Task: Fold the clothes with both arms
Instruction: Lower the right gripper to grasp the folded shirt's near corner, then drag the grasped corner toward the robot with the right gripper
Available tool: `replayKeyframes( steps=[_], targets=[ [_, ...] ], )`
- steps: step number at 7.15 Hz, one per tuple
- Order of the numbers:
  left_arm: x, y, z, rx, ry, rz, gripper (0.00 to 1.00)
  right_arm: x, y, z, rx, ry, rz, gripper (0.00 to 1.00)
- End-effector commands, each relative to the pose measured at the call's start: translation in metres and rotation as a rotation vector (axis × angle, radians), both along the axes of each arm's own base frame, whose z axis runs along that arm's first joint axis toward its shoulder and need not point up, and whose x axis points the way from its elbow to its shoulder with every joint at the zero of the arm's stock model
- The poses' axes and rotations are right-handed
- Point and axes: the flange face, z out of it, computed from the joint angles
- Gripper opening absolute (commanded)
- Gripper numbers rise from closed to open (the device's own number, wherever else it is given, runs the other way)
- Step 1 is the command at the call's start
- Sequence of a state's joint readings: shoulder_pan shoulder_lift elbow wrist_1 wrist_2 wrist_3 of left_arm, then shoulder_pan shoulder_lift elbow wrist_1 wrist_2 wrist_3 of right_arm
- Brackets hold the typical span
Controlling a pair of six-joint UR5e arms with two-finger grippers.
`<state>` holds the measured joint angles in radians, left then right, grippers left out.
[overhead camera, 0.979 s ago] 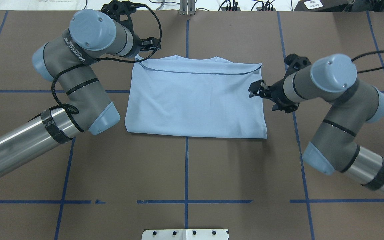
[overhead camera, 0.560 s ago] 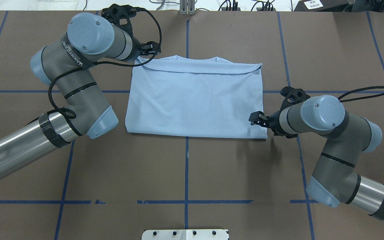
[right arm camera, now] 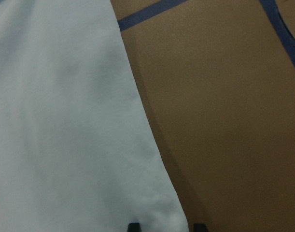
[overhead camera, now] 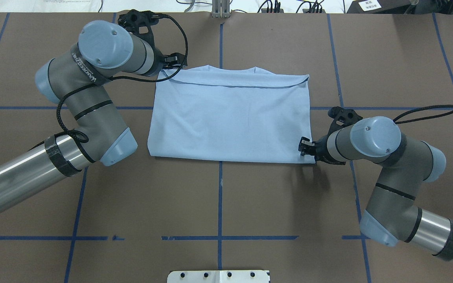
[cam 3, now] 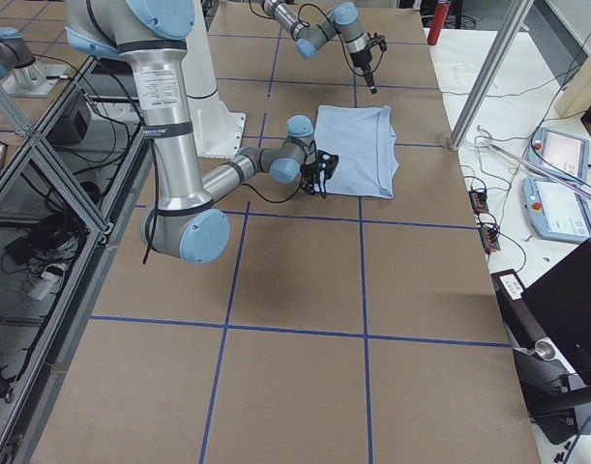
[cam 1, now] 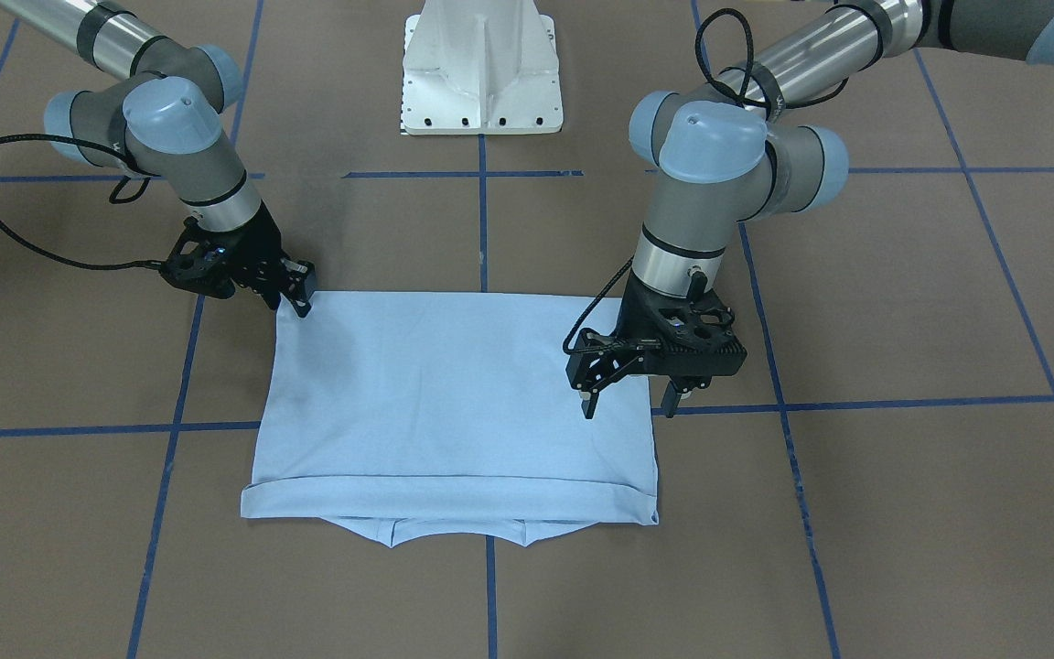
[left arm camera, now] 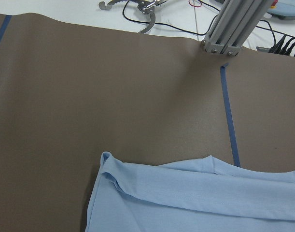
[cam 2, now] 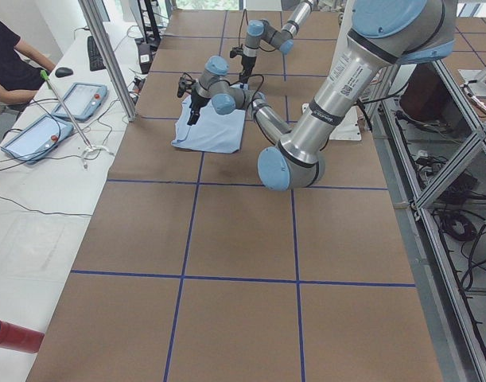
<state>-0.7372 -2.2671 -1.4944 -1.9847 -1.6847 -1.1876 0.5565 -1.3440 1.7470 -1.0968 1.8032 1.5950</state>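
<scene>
The clothes, a light blue T-shirt [overhead camera: 230,118], lie folded into a flat rectangle, with a turned-over band along the far edge and the neckline poking out beyond it [cam 1: 458,531]. My left gripper [cam 1: 629,403] hangs open above the shirt's far left corner [left arm camera: 106,162], touching nothing; in the overhead view the left gripper [overhead camera: 176,61] sits at that corner. My right gripper [overhead camera: 302,147] is low at the near right corner, open, its fingertips [right arm camera: 133,225] either side of the corner's cloth. The chest print is hidden.
The white pedestal base [cam 1: 481,73] stands at the robot's edge of the brown, blue-taped table [overhead camera: 218,204]. An aluminium post [left arm camera: 229,29] rises at the far edge. A person [cam 2: 12,64] sits at a side desk with tablets [cam 2: 36,135].
My right gripper has travelled along the shirt's right edge toward the robot and dropped to the near right corner. The left arm shifted only slightly. The shirt has not moved.
</scene>
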Motion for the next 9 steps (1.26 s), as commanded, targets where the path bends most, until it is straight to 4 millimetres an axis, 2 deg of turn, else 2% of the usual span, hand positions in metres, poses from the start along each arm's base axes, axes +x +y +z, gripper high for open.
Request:
replayKeyframes(
  steps=[1, 2, 3, 5, 6, 7, 8, 9],
  targets=[
    [0.007, 0.005, 0.0, 0.001, -0.001, 0.01, 0.99, 0.0, 0.003, 0.003, -0.002, 0.003, -0.009, 0.0],
    [0.007, 0.005, 0.0, 0.002, 0.0, 0.01, 0.99, 0.005, 0.004, -0.006, 0.005, -0.014, -0.01, 0.0],
    [0.007, 0.005, 0.0, 0.002, 0.0, 0.01, 0.99, 0.009, 0.026, -0.014, 0.014, -0.034, -0.04, 0.0],
    [0.006, 0.005, 0.001, 0.001, -0.002, 0.009, 0.99, 0.051, 0.132, -0.017, 0.011, -0.053, -0.176, 0.0],
    [0.007, 0.006, 0.002, 0.0, -0.006, 0.008, 0.99, 0.064, 0.187, -0.013, -0.014, -0.04, -0.266, 0.0],
    [0.007, 0.006, 0.002, 0.001, -0.005, 0.006, 0.99, 0.051, 0.236, -0.015, -0.063, -0.043, -0.349, 0.0],
    [0.005, 0.007, 0.01, -0.005, -0.012, 0.006, 0.99, 0.034, 0.291, -0.024, -0.072, -0.057, -0.47, 0.0],
    [0.005, 0.007, 0.011, -0.005, -0.014, 0.007, 0.99, 0.023, 0.333, -0.029, -0.067, -0.062, -0.555, 0.0]
  ],
)
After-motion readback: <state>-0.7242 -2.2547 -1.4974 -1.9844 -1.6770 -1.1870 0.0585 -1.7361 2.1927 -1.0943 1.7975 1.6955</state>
